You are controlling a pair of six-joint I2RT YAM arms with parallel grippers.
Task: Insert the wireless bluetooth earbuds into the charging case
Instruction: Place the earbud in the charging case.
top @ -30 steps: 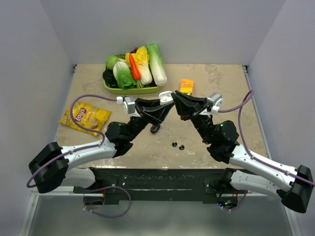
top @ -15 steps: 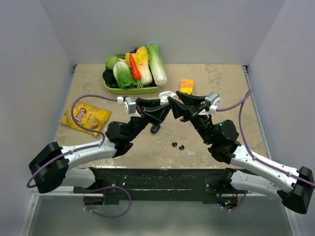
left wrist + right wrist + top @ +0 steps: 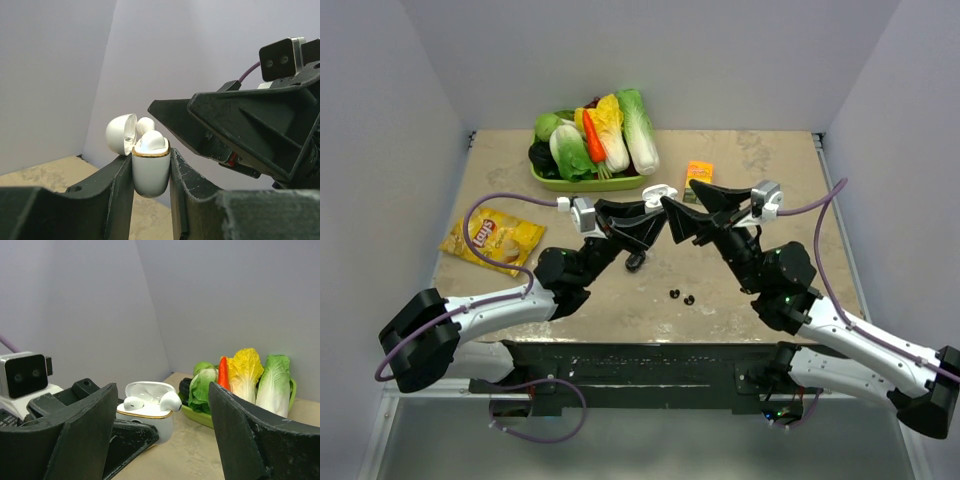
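Pale walls stand round a sandy desk (image 3: 770, 160). At the back sits a green tray (image 3: 545, 178) of vegetables. A bag of chips (image 3: 492, 240) lies to the left, and a little orange box (image 3: 699, 173) sits near the middle.

Up in the air over the middle of the desk, the left claw (image 3: 151, 159) is squeezed tight on the white case (image 3: 147, 422). The case stands upright with its lid (image 3: 147, 390) flipped open and its mouth facing up. Two white earbuds (image 3: 133, 402) lie in the mouth. The taller earbud (image 3: 170, 400) pokes up above the gold rim (image 3: 145, 416), so I think it is not all the way in.

The right claw (image 3: 162, 387) is wide open and holds nothing. The case is right in front of it and a bit lower, lined up with the gap between its two fingers.

Two tiny black pieces (image 3: 674, 293) lie side by side on the desk near the front, below both claws and well apart from the case.

The left claw is busy holding, so it looks like the right arm must do the next job. It could push the taller earbud down from above, or go down for the black pieces.
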